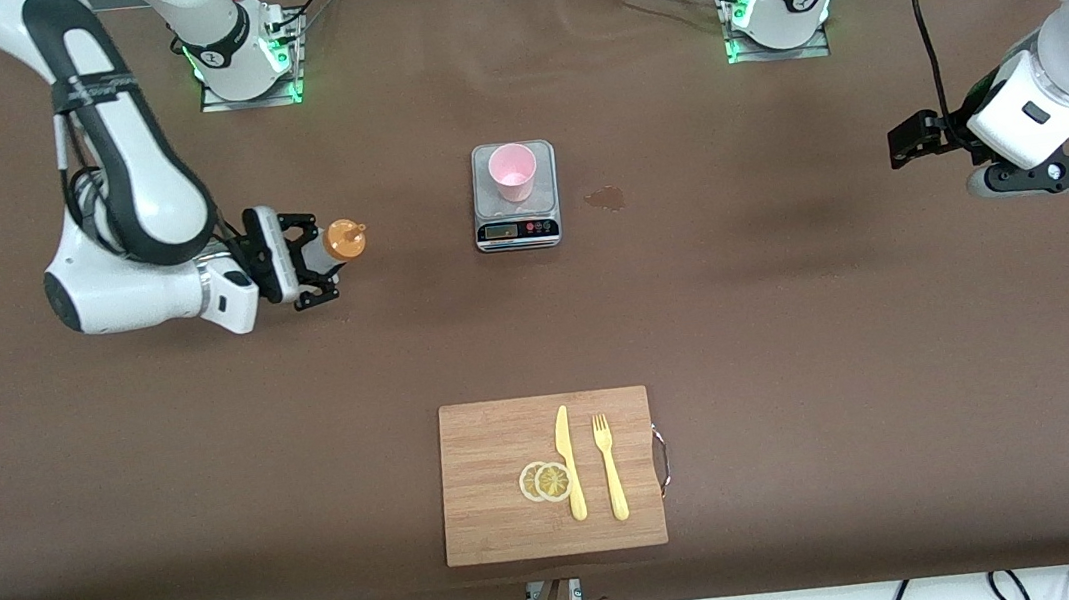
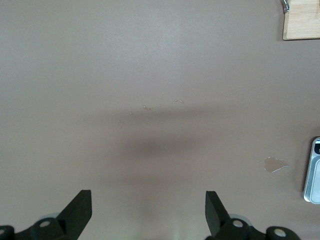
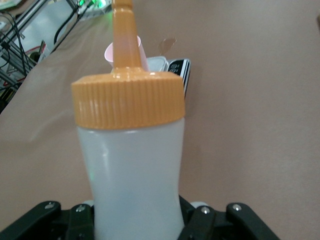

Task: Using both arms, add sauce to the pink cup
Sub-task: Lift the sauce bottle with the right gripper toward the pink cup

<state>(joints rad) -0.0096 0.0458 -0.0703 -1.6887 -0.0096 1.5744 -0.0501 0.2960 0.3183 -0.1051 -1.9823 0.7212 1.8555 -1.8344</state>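
Nearest the front camera, a wooden cutting board [image 1: 549, 474] carries a yellow knife [image 1: 568, 462], a yellow fork [image 1: 610, 467] and two lemon slices [image 1: 545, 481]. None of these is engaged.

Farther from the camera, the right gripper [image 1: 314, 262] is pinching the sauce [image 1: 339, 243] by its body, over the table [image 1: 797, 310] toward the right arm's end. The right wrist view confirms the grasp: the whitish body of the bottle sits between the fingers [image 3: 200, 222], with the orange cap and nozzle clear of them. The nozzle points toward the pink cup [image 1: 513, 172].

The pink cup stands upright on a small kitchen scale [image 1: 519, 229], mid-table and well apart from the held bottle. It appears empty, though its bottom is not clearly readable. A small wet stain [image 1: 605, 197] lies on the table just beside the scale.

The left gripper [image 1: 909, 142] hangs over bare table toward the left arm's end, its fingers [image 2: 80, 210] spread wide and holding nothing; this arm waits.

Assessment: the step in hand is carrying the grasped sauce to the cup; no pouring has begun. The next move calls for bringing the nozzle over the cup's rim, tipping it downward, then squeezing. The left arm would likely need to close in to steady the cup or assist with the bottle.
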